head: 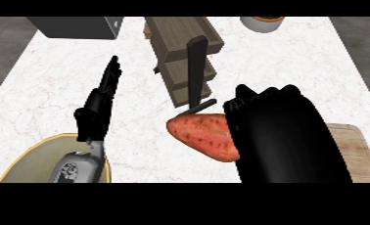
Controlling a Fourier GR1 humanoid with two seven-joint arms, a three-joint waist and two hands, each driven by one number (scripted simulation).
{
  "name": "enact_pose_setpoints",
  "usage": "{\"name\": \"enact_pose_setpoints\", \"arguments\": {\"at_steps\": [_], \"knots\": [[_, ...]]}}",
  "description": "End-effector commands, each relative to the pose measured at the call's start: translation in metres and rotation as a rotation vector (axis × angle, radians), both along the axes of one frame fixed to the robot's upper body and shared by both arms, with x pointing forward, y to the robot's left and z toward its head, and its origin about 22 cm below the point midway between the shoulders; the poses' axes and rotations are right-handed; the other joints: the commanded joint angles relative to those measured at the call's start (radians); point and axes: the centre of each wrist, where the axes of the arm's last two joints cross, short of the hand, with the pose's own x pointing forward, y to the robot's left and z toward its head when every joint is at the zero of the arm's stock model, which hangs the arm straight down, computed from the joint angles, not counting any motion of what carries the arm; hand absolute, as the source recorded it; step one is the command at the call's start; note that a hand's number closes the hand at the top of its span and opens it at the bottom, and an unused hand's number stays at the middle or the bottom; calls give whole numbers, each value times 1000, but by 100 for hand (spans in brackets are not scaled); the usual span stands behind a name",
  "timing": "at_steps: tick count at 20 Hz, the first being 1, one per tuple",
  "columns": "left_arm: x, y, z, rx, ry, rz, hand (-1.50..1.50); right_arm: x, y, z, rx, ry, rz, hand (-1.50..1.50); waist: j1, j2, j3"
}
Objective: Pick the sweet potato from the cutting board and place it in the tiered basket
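Progress: you have the sweet potato (202, 134) off the cutting board (350, 143), carried above the tabletop (289, 62); placing it in the tiered basket (180, 48) remains.
Right hand (278, 131): curled round the potato's right end.
Potato: juts left from that hand, just below the basket.
Left hand (98, 106): open, idle, fingers straight.

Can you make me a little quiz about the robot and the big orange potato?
1. True or false: the right hand is curled round the sweet potato.
2. Which lies closer to the sweet potato: A) the tiered basket B) the dark box at the counter's far left?
3. Fill in: the left hand is open with its fingers ____.

Key: 1 true. 2 A. 3 straight.
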Motion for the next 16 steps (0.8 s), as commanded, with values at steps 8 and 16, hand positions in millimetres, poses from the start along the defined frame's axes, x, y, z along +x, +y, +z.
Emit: {"name": "enact_pose_setpoints", "arguments": {"at_steps": [8, 16], "knots": [[6, -6, 4, -12, 2, -25, 0, 35, -1, 74, 230, 0, -43, 150, 22, 0, 0], [1, -10, -12, 7, -5, -32, 0, 67, 47, 145, 327, 37, -77, 150, 27, 5, 0]]}}
